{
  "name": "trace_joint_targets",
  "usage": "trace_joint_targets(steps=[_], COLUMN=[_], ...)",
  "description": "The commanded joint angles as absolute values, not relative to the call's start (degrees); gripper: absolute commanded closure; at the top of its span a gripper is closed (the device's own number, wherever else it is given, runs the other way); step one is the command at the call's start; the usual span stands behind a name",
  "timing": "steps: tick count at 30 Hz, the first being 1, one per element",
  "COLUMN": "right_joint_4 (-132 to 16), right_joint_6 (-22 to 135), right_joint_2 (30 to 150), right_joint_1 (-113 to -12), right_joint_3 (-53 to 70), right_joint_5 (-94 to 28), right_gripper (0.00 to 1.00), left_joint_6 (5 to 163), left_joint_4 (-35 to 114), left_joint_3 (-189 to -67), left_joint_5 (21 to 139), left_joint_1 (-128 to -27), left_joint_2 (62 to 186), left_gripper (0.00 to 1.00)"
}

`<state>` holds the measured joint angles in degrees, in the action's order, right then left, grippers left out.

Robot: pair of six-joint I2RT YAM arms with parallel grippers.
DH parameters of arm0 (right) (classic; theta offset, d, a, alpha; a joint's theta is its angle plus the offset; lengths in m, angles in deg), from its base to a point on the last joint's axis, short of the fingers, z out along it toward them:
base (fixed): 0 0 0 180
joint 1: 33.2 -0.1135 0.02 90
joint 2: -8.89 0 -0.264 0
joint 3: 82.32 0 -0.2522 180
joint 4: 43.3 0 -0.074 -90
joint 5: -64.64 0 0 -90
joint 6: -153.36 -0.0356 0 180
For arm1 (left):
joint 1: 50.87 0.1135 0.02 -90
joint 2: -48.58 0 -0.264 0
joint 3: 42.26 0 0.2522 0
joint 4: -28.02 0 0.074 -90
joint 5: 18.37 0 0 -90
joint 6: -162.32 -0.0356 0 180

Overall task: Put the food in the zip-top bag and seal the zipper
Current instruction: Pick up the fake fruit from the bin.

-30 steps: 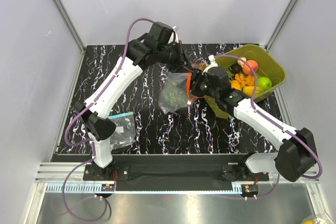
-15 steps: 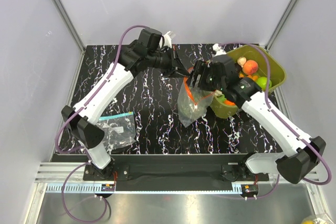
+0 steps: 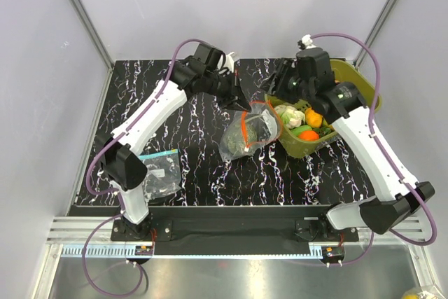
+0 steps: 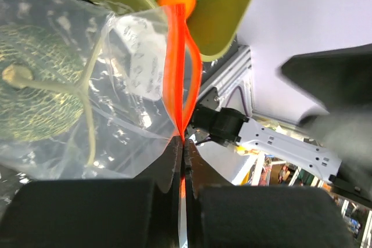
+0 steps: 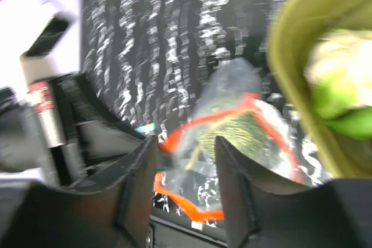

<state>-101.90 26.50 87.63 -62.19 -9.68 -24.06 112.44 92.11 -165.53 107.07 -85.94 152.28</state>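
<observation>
The zip-top bag (image 3: 250, 131) lies sagging on the black marbled table with its red-orange zipper (image 3: 260, 113) open in a loop. A grey-green netted melon (image 3: 243, 135) sits inside it. My left gripper (image 3: 236, 99) is shut on the far-left end of the zipper (image 4: 181, 85), with the melon (image 4: 35, 94) beyond it. My right gripper (image 3: 280, 84) is open and empty, raised over the left rim of the tub, apart from the bag. In the right wrist view the right gripper (image 5: 185, 143) looks down on the bag's mouth (image 5: 232, 111) and melon (image 5: 235, 135). Other food (image 3: 308, 120) lies in the tub.
The olive-green tub (image 3: 364, 89) stands at the far right and touches the bag's mouth side. It shows in the right wrist view (image 5: 290, 56) too. A second clear bag with a teal-blue strip (image 3: 159, 171) lies at the near left by the left arm's base.
My right gripper has let go of the bag and drawn back up and right over the tub. The bag, held up between both grippers before, has sunk onto the table.
</observation>
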Motion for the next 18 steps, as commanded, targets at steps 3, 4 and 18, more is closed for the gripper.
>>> trace_joint_targets(steps=[3, 4, 18], right_joint_4=[-112.8, -113.7, -114.2], right_joint_6=[25.7, 25.8, 27.4], right_joint_2=[88.1, 87.9, 99.4], right_joint_1=[-53.7, -52.5, -39.7], right_joint_3=[-13.6, -13.3, -12.4], right_joint_5=[-21.3, -20.7, -20.5], right_gripper=[0.52, 0.52, 0.19], left_joint_6=[109.7, 109.6, 106.4], left_joint_4=[92.1, 92.0, 91.8], left_joint_3=[-167.1, -166.7, -164.4], left_joint_5=[108.6, 108.6, 107.1], left_joint_1=[-83.0, -82.8, -79.6], left_joint_2=[150.7, 150.5, 150.2], left_gripper=[1.00, 1.00, 1.00])
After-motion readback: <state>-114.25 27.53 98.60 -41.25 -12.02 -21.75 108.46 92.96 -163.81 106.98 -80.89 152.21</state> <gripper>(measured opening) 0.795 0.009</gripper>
